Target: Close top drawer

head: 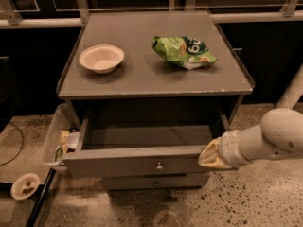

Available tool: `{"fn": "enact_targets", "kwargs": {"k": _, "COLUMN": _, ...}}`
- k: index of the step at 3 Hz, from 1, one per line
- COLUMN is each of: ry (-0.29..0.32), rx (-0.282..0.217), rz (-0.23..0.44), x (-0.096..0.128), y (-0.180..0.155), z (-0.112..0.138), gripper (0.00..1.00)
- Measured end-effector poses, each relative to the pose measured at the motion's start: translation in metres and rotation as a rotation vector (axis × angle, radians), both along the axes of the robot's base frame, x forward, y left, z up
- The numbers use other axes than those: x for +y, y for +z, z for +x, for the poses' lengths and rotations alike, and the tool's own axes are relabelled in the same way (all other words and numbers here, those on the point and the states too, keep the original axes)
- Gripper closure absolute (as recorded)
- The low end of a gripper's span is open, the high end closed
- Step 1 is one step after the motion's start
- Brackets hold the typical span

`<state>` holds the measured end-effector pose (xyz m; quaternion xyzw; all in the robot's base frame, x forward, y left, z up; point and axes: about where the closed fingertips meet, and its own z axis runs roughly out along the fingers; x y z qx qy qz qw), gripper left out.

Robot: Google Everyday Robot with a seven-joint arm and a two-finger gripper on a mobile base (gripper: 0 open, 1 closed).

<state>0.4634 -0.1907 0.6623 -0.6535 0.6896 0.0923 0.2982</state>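
Observation:
The top drawer (137,161) is a wide, shallow grey drawer, pulled well out of the grey cabinet, with a small round metal knob (159,166) at the centre of its front panel. Its inside looks empty. My gripper (207,156) comes in from the right on a white arm and sits against the right end of the drawer's front panel, at its top edge.
On the cabinet top (142,79) stand a white bowl (101,58) and a green chip bag (183,51). A lower drawer front (154,182) shows beneath. A clear bin (57,138) with items hangs at the cabinet's left. A small round dish (24,185) lies on the speckled floor.

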Motion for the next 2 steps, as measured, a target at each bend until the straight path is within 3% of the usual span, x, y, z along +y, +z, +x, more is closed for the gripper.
{"fn": "enact_targets", "kwargs": {"k": 1, "ry": -0.019, "rx": -0.002, "rz": 0.004, "x": -0.0101, "y": 0.0001, "z": 0.0233, "gripper": 1.0}}
{"fn": "enact_targets", "kwargs": {"k": 2, "ry": -0.026, "rx": -0.006, "rz": 0.006, "x": -0.0133, "y": 0.0011, "z": 0.0304, "gripper": 0.82}}
